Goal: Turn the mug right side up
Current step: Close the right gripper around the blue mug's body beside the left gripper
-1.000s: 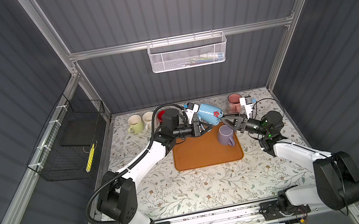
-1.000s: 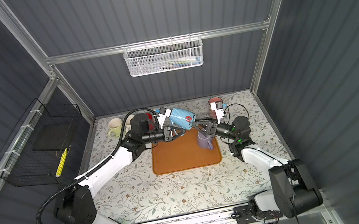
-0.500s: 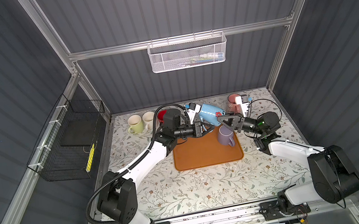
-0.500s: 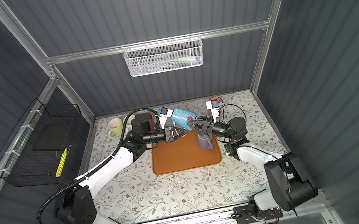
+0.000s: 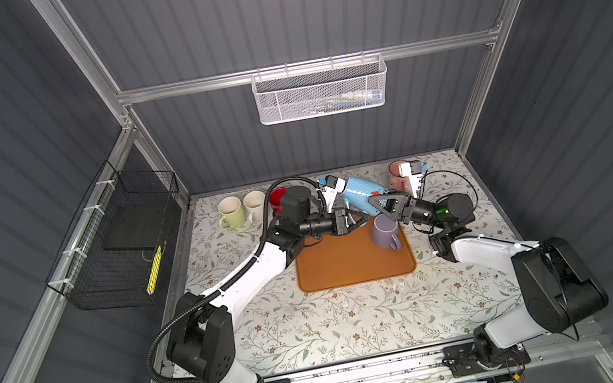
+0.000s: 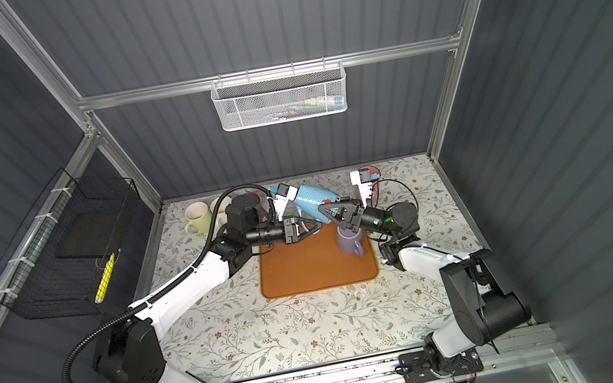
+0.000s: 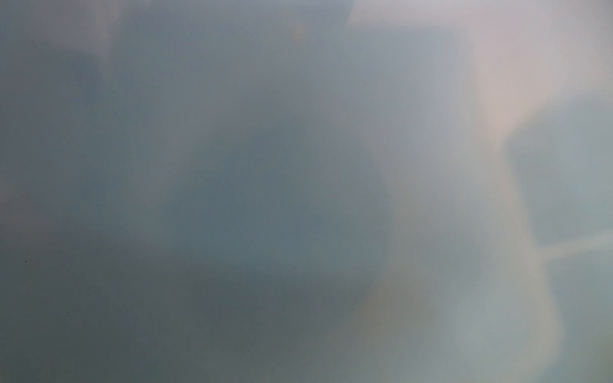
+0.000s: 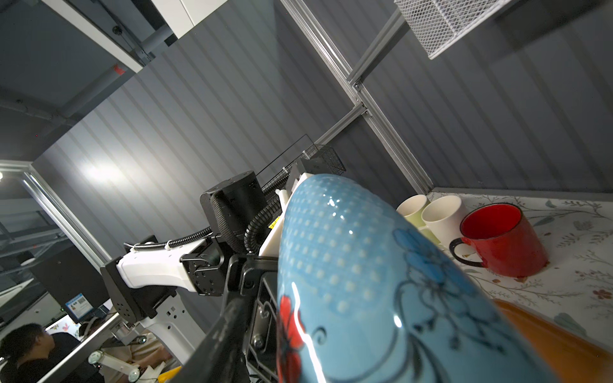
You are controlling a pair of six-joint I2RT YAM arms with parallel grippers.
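Observation:
A light blue mug (image 5: pixel 360 194) with dots and a red flower hangs tilted on its side above the back edge of the orange mat (image 5: pixel 342 266). My left gripper (image 5: pixel 358 221) is shut on the mug's handle from below left. My right gripper (image 5: pixel 381 205) reaches in from the right, its jaws around the mug's near end. In the right wrist view the mug (image 8: pixel 348 282) fills the lower middle and one dark finger (image 8: pixel 225 325) lies beside it; I cannot see whether the pads press on it. The left wrist view is a grey-blue blur.
A purple mug (image 5: pixel 385 230) stands on the mat just under my right gripper. At the back stand two cream mugs (image 5: pixel 232 213), a red mug (image 8: pixel 497 238) and a pink mug (image 5: pixel 396 169). A black wire basket (image 5: pixel 123 240) hangs on the left wall.
My right gripper has moved slightly left and up at the blue mug, and its jaws have narrowed around the mug's end. The left gripper and the mug have stayed put.

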